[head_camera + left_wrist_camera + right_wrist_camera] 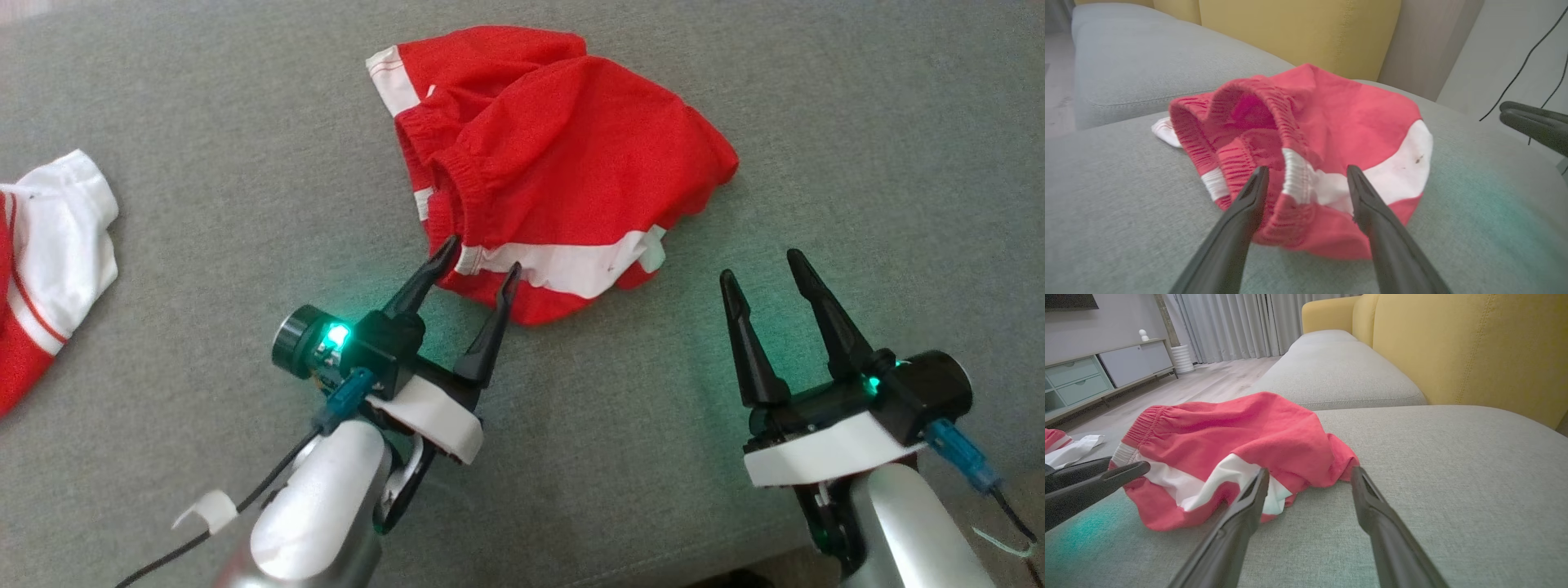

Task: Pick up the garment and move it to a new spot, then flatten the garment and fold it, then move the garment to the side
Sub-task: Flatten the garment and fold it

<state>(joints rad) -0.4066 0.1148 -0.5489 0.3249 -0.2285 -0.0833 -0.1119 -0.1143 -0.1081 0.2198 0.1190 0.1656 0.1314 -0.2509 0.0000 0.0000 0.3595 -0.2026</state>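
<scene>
Left gripper [484, 253] spread, tips straddling the waistband of the red garment [563, 139], which lies bunched mid sofa cushion [245, 98]. Right gripper [759, 263] spread, near its hem, apart. We risk pinching one layer only — it'd slip or hang twisted.

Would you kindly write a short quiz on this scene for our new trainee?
1. Which has its tips at the garment's elastic waistband: the left end effector or the right end effector?
2. True or false: the left end effector is shut on the garment.
3. The garment lies on: A) a wooden table; B) a grey sofa cushion; C) the floor.
Key: 1 left; 2 false, its jaws stand open; 3 B.
</scene>
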